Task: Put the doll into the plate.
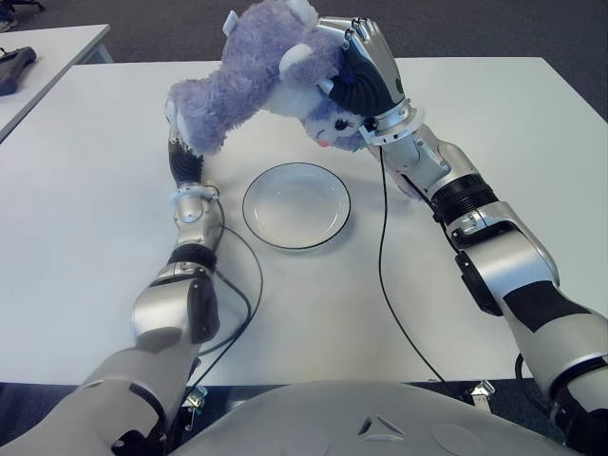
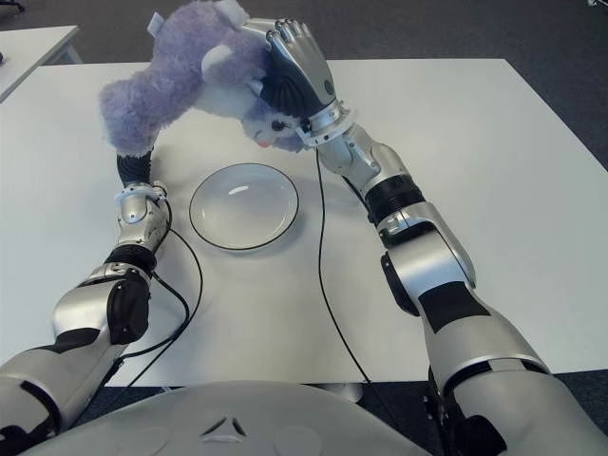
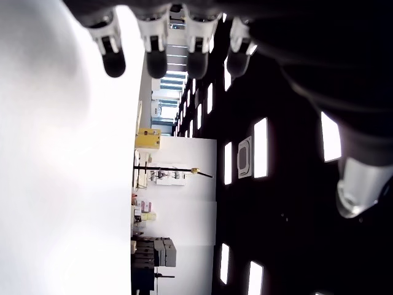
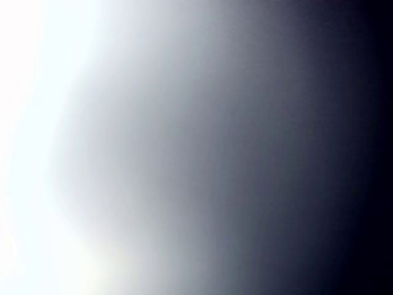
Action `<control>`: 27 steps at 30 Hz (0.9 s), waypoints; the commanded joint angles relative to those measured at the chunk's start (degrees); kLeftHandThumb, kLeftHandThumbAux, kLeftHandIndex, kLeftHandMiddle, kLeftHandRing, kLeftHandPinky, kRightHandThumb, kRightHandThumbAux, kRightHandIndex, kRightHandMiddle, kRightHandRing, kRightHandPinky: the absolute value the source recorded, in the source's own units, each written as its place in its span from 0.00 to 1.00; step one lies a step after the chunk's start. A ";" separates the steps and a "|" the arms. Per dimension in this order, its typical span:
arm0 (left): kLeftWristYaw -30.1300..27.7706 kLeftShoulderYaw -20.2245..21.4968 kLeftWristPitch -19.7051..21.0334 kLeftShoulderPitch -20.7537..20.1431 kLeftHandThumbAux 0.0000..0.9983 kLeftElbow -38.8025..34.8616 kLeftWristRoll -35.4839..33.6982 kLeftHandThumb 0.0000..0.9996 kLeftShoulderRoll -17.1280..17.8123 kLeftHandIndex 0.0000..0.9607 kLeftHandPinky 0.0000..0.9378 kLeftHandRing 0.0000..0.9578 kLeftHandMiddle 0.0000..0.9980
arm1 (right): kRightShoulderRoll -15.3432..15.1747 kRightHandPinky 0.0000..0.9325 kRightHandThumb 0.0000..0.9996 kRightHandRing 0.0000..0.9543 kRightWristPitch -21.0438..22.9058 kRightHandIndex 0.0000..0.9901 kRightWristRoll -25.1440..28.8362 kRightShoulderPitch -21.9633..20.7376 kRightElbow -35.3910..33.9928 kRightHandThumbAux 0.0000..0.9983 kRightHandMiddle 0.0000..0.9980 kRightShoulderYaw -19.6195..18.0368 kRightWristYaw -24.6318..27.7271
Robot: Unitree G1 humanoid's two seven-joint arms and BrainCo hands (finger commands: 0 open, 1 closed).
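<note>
well, right hand point(image 1: 366, 71) fingers wrap the doll's point(image 1: 252, 81) upper body (aloft).

Even overhead light leaves the white table point(image 1: 95, 237) bright with soft shadows. The right wrist view is a featureless blur (white fading to black); the left wrist view is overexposed only on its left side.

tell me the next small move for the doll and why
Probably lower the doll toward the plate and nearer the robot. The right hand grips its upper body and the left hand shows under its rear, holding it above the table, beyond the plate's far rim.
</note>
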 commanded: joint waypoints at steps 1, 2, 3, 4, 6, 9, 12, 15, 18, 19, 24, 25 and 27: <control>-0.06 0.70 3.86 14.52 0.55 8.39 -1.09 0.00 -5.68 0.03 0.00 0.03 0.07 | -0.65 0.89 0.72 0.88 -1.25 0.45 2.83 -2.12 -3.96 0.71 0.84 -0.81 6.36; -0.07 0.64 3.85 14.52 0.55 8.39 -1.02 0.00 -5.67 0.03 0.00 0.03 0.07 | -0.64 0.89 0.72 0.88 -1.11 0.45 3.15 -1.88 -4.52 0.71 0.84 -0.82 7.42; -0.05 0.59 3.85 14.51 0.55 8.40 -0.98 0.00 -5.68 0.03 0.00 0.03 0.07 | -0.63 0.89 0.72 0.88 -1.00 0.45 3.39 -1.68 -4.93 0.71 0.84 -0.89 8.19; -0.02 0.49 3.86 14.51 0.55 8.40 -0.88 0.00 -5.66 0.03 0.00 0.03 0.07 | -0.62 0.89 0.72 0.88 -0.82 0.45 3.74 -1.35 -5.54 0.71 0.84 -0.87 9.23; 0.10 0.30 3.88 14.52 0.54 8.41 -0.68 0.00 -5.66 0.02 0.00 0.03 0.07 | -0.56 0.91 0.72 0.88 -0.53 0.45 4.52 -0.62 -6.77 0.71 0.84 -0.78 11.39; 0.21 0.20 3.83 14.52 0.54 8.39 -0.59 0.00 -5.73 0.02 0.00 0.03 0.07 | -0.53 0.91 0.72 0.88 -0.61 0.45 5.35 0.00 -7.87 0.71 0.84 -0.72 13.73; 0.26 0.19 3.81 14.51 0.54 8.37 -0.61 0.00 -5.81 0.02 0.00 0.03 0.07 | -0.54 0.91 0.72 0.88 -0.96 0.45 6.28 0.38 -8.64 0.71 0.84 -0.74 16.02; 0.28 0.22 3.89 14.47 0.54 8.36 -0.66 0.00 -5.85 0.02 0.00 0.03 0.07 | -0.39 0.91 0.72 0.88 -1.05 0.45 7.16 0.72 -9.61 0.71 0.84 -0.73 18.19; 0.26 0.24 3.95 14.44 0.54 8.38 -0.68 0.00 -5.83 0.02 0.00 0.03 0.07 | -0.09 0.92 0.72 0.88 -0.91 0.45 7.65 0.99 -10.63 0.71 0.84 -0.72 19.62; 0.25 0.23 3.98 14.45 0.54 8.40 -0.66 0.00 -5.81 0.02 0.00 0.03 0.07 | 0.13 0.92 0.72 0.88 -0.94 0.45 7.74 1.06 -10.92 0.71 0.84 -0.68 19.95; 0.30 0.08 3.97 14.46 0.54 8.43 -0.48 0.00 -5.76 0.02 0.00 0.03 0.07 | 0.58 0.92 0.72 0.89 -1.28 0.45 8.23 1.25 -11.77 0.71 0.84 -0.60 21.58; 0.28 0.02 3.95 14.47 0.53 8.44 -0.41 0.00 -5.74 0.02 0.00 0.03 0.07 | 0.62 0.92 0.72 0.89 -1.41 0.45 8.55 1.30 -12.10 0.71 0.84 -0.41 22.39; 0.26 -0.05 3.94 14.48 0.53 8.45 -0.35 0.00 -5.73 0.02 0.00 0.03 0.07 | 0.66 0.92 0.72 0.89 -1.49 0.45 9.00 1.42 -12.55 0.71 0.84 -0.27 23.46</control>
